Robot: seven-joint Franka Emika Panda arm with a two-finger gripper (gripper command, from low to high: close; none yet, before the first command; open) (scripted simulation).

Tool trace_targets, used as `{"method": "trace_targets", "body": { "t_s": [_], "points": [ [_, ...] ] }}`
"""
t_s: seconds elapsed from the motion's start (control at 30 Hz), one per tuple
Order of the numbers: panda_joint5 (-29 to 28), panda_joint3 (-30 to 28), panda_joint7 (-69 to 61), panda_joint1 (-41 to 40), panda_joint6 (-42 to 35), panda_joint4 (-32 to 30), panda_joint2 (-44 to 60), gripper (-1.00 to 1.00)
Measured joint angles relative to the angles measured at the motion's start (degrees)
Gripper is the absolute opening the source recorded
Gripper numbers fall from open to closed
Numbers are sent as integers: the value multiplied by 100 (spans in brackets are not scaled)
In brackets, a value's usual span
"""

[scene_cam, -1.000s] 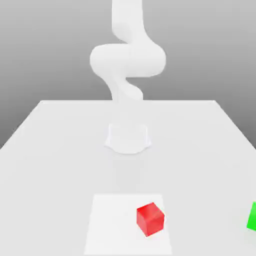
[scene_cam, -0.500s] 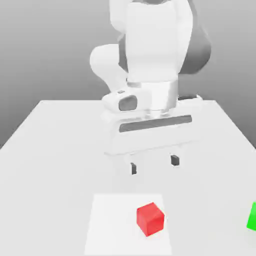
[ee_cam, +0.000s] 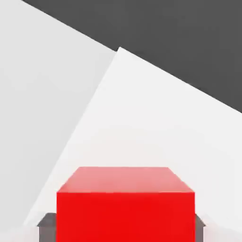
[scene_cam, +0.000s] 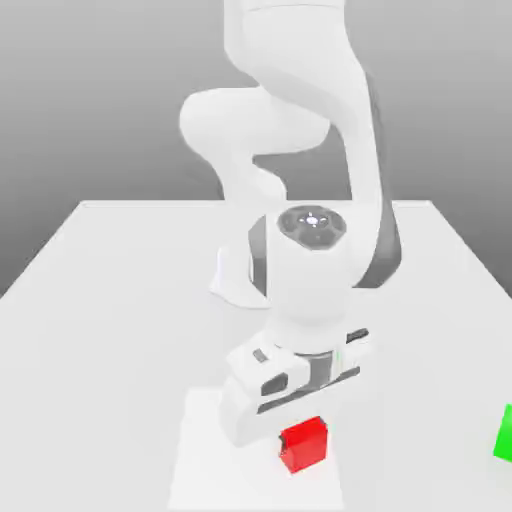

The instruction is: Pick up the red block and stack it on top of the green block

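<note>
Arm down since 0.5 s ago: hand dropped from above the table to the red block (scene_cam: 304, 444); pincer (scene_cam: 300, 440) went from apart to clamped on the block.

Ext. view: white arm (scene_cam: 315, 250) bends forward and down, hand sitting low over the block, which rests on a lighter square patch (scene_cam: 200, 450) of the table (scene_cam: 100, 300), near the front edge. Block hasn't shifted from its earlier spot. Upper part of the block is hidden behind the hand; fingers themselves not visible here. Hand view: block (ee_cam: 125, 208) fills the near field, w/ dark finger pads (ee_cam: 47, 222) touching it on both sides. Green block (scene_cam: 505, 434) sits on the table at the ext. view's right edge, well apart from the red one, partly cut off by the frame.
</note>
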Motion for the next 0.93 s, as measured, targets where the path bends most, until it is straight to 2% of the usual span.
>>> {"method": "trace_targets", "body": {
  "t_s": [0.07, 0.27, 0.57, 0.7, 0.73, 0.93],
  "points": [
    [-4, 5, 1, -10, -4, -2, -8, -100],
    [-103, 33, 23, 60, -932, -82, -1015, -100],
    [-574, 1282, -623, 1262, -1974, 1382, -548, -100],
    [-1011, 1396, -591, 1733, -1659, 1856, 275, -100],
    [-1090, 1349, -546, 1792, -1523, 1885, 442, 100],
    [-1134, 1326, -520, 1821, -1453, 1899, 526, 100]
  ]
}}
